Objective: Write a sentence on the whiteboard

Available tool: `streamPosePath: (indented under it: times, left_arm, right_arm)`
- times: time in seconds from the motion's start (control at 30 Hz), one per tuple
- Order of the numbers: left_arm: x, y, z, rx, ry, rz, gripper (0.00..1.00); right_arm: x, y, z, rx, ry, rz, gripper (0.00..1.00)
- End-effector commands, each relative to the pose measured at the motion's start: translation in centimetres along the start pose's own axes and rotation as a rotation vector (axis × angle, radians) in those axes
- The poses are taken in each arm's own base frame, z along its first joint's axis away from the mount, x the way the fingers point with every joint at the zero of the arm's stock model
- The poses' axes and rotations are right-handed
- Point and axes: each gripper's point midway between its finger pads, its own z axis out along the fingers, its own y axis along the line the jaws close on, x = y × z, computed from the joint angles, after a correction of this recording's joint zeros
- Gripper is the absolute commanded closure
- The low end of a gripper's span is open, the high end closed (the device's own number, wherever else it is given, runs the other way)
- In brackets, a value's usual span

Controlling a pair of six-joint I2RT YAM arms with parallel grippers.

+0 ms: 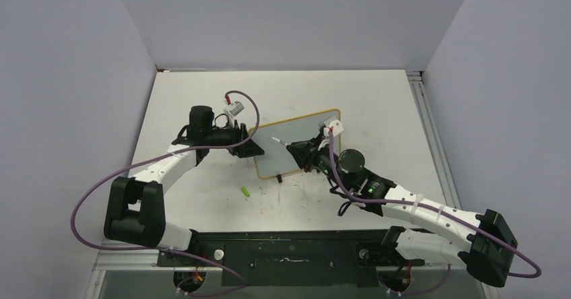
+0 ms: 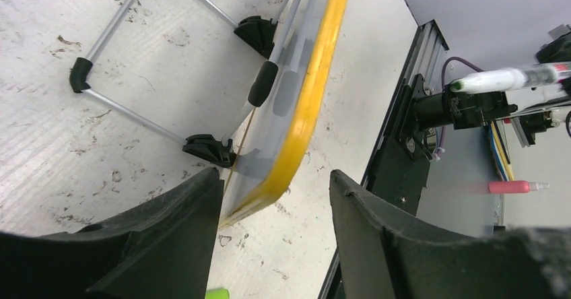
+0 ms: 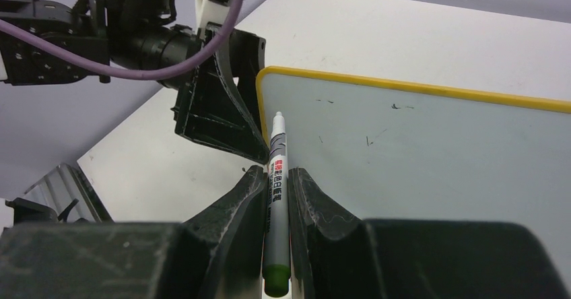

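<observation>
Near the middle of the tabletop [image 1: 202, 97]: one whiteboard [image 1: 296, 141], small, rounded corners, yellow frame, propped at a tilt on a wire stand [image 2: 128, 110] with black feet, its face turned toward the near edge and bearing a few small dark specks. At the board's end nearer the left edge: left claw [image 2: 275, 178], released, its two black fingers [image 2: 182, 245] standing either side of the frame's corner, with a gap showing on one side; whether the other finger touches the board I cannot tell. Before the board's face: right claw [image 3: 276, 172], clenched on a marker [image 3: 277, 144], white barrel with printed label, green plug at the rear, pinched between both fingers. Marker tip aimed at the face close to that same end; contact with the surface cannot be told. Between board and near edge, lying loose on the tabletop: one small green cylinder [image 1: 246, 191], apart from both claws.
</observation>
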Motion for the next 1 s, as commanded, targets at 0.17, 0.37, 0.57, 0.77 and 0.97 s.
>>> streamPosePath:
  times: [0.17, 0.37, 0.57, 0.77, 0.97]
  left_arm:
    - [-2.2, -0.8, -1.6, -0.031, -0.028, 0.090, 0.56]
    - [-2.1, 0.1, -2.1, -0.092, -0.007, 0.101, 0.57]
    - [-2.5, 0.6, -2.4, -0.119, -0.008, 0.098, 0.66]
    - [-2.6, 0.4, -2.3, -0.102, -0.018, 0.098, 0.75]
    - [-2.6, 0.5, -2.3, -0.106, -0.018, 0.095, 0.85]
  right_arm:
    - [0.0, 1.1, 1.8, -0.022, -0.005, -0.064, 0.95]
    - [0.3, 1.6, 3.4, -0.024, -0.006, -0.064, 0.95]
    - [0.1, 1.7, 4.3, -0.023, -0.020, -0.060, 0.95]
    - [-0.1, 2.0, 5.1, -0.027, -0.028, -0.066, 0.95]
    - [-0.3, 2.1, 5.6, -0.028, -0.039, -0.069, 0.95]
